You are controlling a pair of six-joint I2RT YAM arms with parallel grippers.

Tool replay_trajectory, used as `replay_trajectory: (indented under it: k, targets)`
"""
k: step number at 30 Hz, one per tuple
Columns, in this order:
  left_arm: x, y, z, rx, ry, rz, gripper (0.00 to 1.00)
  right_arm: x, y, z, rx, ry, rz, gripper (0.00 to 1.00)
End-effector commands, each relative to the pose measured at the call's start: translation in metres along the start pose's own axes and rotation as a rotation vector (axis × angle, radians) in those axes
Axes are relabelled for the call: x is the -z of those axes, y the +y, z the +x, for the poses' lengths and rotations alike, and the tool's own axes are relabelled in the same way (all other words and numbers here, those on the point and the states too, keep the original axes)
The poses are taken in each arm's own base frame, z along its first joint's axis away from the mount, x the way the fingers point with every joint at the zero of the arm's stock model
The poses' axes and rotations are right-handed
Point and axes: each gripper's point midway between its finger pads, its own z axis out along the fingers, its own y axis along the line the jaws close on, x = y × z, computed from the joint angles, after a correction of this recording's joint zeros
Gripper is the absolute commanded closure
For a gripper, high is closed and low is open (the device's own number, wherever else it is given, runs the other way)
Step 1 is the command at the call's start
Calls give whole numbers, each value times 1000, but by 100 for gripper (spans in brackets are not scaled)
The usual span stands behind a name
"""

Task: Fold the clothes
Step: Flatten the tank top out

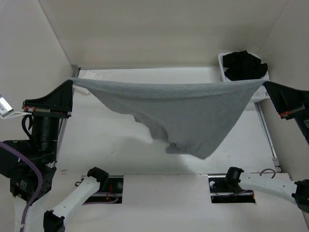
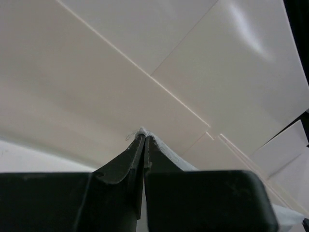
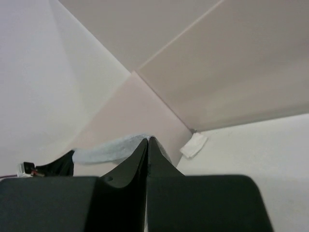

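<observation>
The clothes, a light heather-grey knit top, hang stretched in the air between both arms, sagging to a point over the table's middle. My left gripper is shut on its left corner, and a bit of grey edge pokes past the closed fingertips. My right gripper is shut on the right corner; in the right wrist view the grey fabric trails left from the pinched tips.
A white bin holding a black garment stands at the back right, just behind the right gripper. A small white cloth lies at the back corner. Tall white walls close in the table on three sides.
</observation>
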Motion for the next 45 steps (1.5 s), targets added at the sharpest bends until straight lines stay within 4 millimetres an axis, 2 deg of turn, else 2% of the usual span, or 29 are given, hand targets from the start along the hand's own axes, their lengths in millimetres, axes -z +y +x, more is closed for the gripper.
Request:
replay_trajectory:
  k: [1, 2, 3, 4, 7, 8, 9, 11, 13, 15, 18, 21, 24, 26, 29, 30, 32, 34, 36, 38, 39, 42, 44, 45]
  targets:
    - [-37, 6, 29, -72, 63, -41, 100, -42, -11, 32, 230, 67, 123, 100]
    - [-49, 13, 40, -87, 73, -69, 100, -52, -11, 35, 262, 64, 139, 100]
    - [-60, 22, 52, -110, 87, -97, 100, -70, -15, 43, 310, 64, 173, 100]
    - [-76, 38, 67, -144, 102, -149, 100, -82, -20, 48, 332, 65, 193, 100]
    - [-126, 108, 121, -216, 174, -318, 100, -144, -62, 82, 343, 134, 232, 100]
    - [-139, 128, 137, -200, 208, -352, 100, -165, -83, 93, 309, 169, 241, 100]
    - [-152, 144, 150, -185, 236, -376, 100, -185, -104, 101, 272, 199, 253, 100]
    - [-179, 168, 159, -172, 248, -408, 100, -221, -133, 106, 228, 228, 261, 100]
    - [-210, 174, 155, -173, 243, -414, 100, -251, -145, 103, 214, 237, 259, 100]
    - [-231, 169, 139, -167, 216, -404, 100, -276, -142, 91, 208, 224, 247, 100]
    - [-260, 143, 104, -147, 157, -341, 100, -295, -120, 63, 205, 165, 203, 100]
    - [-273, 119, 65, -143, 89, -289, 100, -300, -84, 33, 189, 96, 126, 100]
    - [-276, 100, 29, -143, 21, -236, 100, -292, -47, 4, 163, 27, 41, 100]
    - [-275, 91, 9, -150, -11, -214, 100, -286, -40, -7, 122, 13, 16, 100]
    - [-270, 92, -5, -155, -32, -214, 100, -277, -48, -7, 105, 42, 40, 100]
    - [-267, 94, -4, -158, -28, -221, 100, -274, -55, -2, 110, 61, 61, 100]
    - [-258, 105, 6, -168, -11, -249, 100, -265, -72, 13, 123, 100, 118, 100]
    - [-246, 118, 28, -167, 24, -271, 100, -249, -95, 30, 142, 133, 178, 100]
    - [-225, 138, 56, -163, 59, -312, 100, -224, -118, 55, 150, 159, 230, 100]
    - [-193, 157, 84, -170, 93, -358, 100, -192, -140, 93, 159, 200, 271, 100]
    - [-171, 168, 97, -176, 110, -386, 100, -170, -155, 116, 158, 228, 295, 100]
    - [-96, 204, 141, -205, 167, -463, 100, -102, -190, 192, 134, 320, 334, 100]
    - [-40, 224, 167, -221, 210, -497, 100, -60, -203, 232, 95, 370, 341, 100]
    - [-10, 237, 178, -230, 242, -525, 100, -30, -210, 260, 66, 419, 340, 100]
